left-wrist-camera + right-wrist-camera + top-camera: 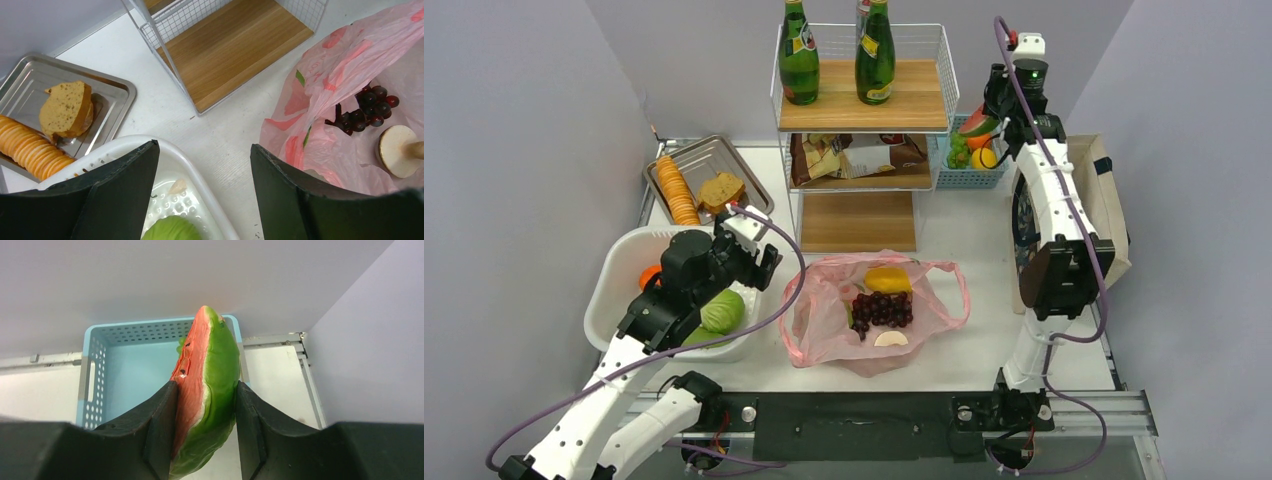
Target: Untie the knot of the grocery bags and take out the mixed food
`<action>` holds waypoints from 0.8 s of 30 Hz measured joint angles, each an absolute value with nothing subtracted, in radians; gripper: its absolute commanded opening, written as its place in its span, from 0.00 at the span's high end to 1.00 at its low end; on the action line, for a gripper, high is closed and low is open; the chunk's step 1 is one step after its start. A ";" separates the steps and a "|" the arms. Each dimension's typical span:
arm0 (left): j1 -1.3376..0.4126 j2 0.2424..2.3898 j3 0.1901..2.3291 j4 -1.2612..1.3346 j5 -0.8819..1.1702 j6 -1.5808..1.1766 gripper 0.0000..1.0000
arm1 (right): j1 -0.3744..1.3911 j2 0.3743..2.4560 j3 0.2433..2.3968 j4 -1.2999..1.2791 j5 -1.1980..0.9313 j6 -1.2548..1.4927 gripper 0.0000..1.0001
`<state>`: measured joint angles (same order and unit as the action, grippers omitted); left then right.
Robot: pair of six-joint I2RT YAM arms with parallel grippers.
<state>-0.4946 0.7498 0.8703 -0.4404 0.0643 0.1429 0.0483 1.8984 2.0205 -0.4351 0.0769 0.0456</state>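
Left gripper (pixel 202 148): jaws wide apart and holding nothing, hanging over the right rim of the white tub, between the tub and the bag.
Right gripper (pixel 205 390): clamped on a watermelon slice (pixel 212 365), one finger on the red flesh and the other on the green rind, held above the blue basket at the far right of the table.
Pink bag (pixel 819 325): lying flat in the middle of the table towards the near edge, in front of the wire rack, with its mouth spread open.
Handles (pixel 957 290): the loops lie loose at the bag's sides, well apart from each other.
In the bag: a bunch of dark grapes (pixel 882 308) at the centre, a yellow fruit (pixel 887 279) just beyond it, and a tan mushroom (pixel 395 145) on the near side of it.
White tub (pixel 609 290): by the left edge, just beside the bag, holding a green leafy vegetable (pixel 722 312) and something orange that the arm mostly hides.
Steel tray (pixel 709 152): far left corner, with a row of round crackers (pixel 676 190) and bread slices (pixel 722 190).
Wire rack (pixel 946 80): far middle; two green glass bottles (pixel 799 60) on the top shelf, snack packets (pixel 854 155) on the middle one.
Blue basket (pixel 972 180): just right of the rack, with fruit inside.
Canvas tote (pixel 1114 200): at the right edge, behind the right arm.
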 measured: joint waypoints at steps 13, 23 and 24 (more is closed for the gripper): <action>-0.491 0.765 0.922 -0.539 0.048 0.142 0.35 | 0.087 2.141 2.049 -0.173 0.149 0.122 0.99; -0.489 0.764 0.956 -0.587 0.062 0.140 0.35 | 0.139 2.268 2.059 -0.075 0.228 0.145 0.40; -0.489 0.764 0.957 -0.590 0.064 0.141 0.35 | 0.138 2.272 2.059 -0.067 0.228 0.147 0.38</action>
<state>-0.4889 0.7639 0.9565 -0.5896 0.0643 0.1406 0.1375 2.2719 2.0590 -0.0673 0.2279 0.1467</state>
